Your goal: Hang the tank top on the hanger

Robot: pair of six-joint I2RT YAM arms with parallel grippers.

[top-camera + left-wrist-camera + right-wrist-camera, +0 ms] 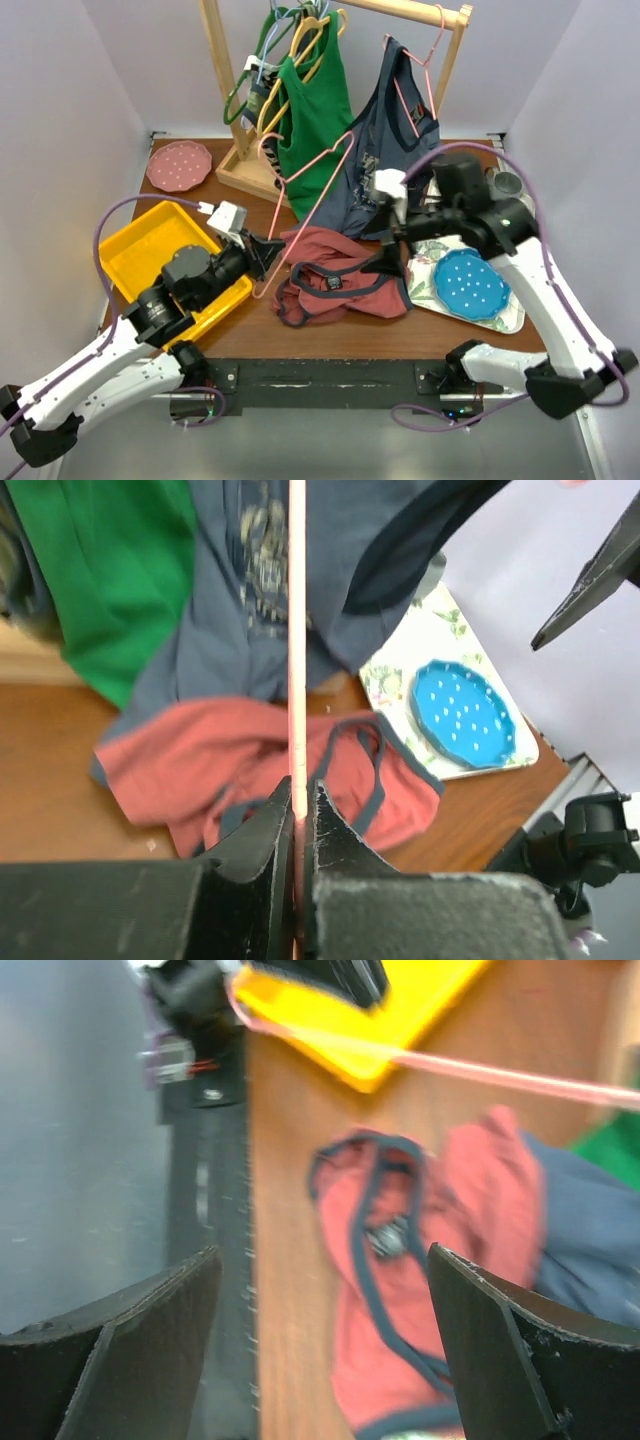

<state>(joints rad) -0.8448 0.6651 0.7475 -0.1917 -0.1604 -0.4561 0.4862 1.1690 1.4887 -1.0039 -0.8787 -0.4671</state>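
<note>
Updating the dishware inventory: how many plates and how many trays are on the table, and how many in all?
Plates: 2 (pink plate, blue plate)
Trays: 2 (yellow tray, floral tray)
Total: 4
</note>
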